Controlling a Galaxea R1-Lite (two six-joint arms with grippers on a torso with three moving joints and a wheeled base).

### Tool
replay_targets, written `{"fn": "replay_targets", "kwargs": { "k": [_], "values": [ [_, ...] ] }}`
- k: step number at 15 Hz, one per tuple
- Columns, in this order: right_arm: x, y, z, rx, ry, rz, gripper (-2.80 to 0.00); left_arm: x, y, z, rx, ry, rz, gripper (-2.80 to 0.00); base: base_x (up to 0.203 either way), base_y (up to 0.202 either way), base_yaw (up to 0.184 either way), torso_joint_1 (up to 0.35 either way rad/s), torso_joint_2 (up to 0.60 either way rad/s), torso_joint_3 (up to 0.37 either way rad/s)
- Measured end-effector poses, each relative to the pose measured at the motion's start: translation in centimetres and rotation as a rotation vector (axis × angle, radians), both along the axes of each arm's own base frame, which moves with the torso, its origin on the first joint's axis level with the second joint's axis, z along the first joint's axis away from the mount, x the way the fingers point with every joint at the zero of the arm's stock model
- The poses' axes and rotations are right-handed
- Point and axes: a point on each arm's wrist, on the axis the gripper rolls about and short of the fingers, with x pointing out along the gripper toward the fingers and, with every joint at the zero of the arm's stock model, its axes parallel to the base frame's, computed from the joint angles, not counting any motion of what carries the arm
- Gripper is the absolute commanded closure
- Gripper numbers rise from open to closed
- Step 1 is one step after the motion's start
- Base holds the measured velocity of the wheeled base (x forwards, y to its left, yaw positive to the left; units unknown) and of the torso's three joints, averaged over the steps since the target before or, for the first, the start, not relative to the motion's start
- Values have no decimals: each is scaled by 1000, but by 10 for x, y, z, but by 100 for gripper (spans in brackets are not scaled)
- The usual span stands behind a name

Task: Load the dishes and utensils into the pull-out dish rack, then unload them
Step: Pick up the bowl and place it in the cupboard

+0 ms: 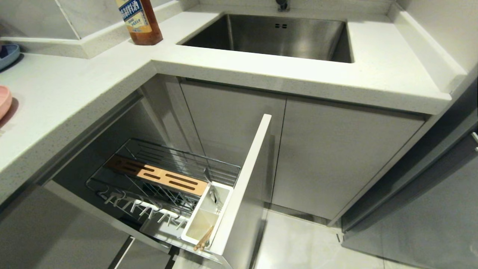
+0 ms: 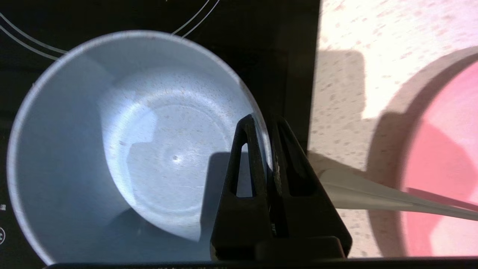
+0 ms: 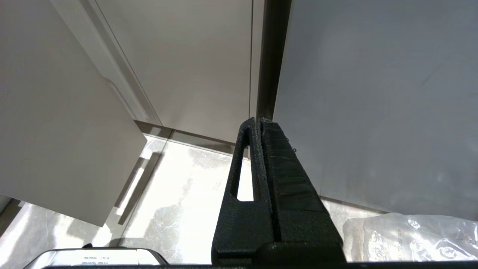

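In the left wrist view the light-blue bowl stands upright on a black glass cooktop. My left gripper is shut on the bowl's rim, one finger inside the wall and one outside. The pale-pink plate lies beside it on the speckled counter, and its edge shows at the far left of the head view. The pull-out dish rack stands drawn out under the counter. Wooden chopsticks lean in its white utensil cup, with metal handles behind them. My right gripper is shut and empty, low by the cabinet doors.
The rack's pale front panel juts out toward the floor. A steel sink and a brown bottle are on the counter top. A darker blue dish sits at the far left. Clear plastic wrap lies on the floor.
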Motion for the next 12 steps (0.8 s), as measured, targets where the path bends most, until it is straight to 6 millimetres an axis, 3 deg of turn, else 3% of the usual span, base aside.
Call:
{"fn": "replay_targets", "kwargs": {
  "k": [4,12],
  "values": [
    [0,0,0,0,0,-1,0,-3,-18,24,130,-94,-75,0,0,0,0,0,0,0],
    [0,0,0,0,0,0,0,21,-109,59,318,-266,-515,0,0,0,0,0,0,0]
  ]
}}
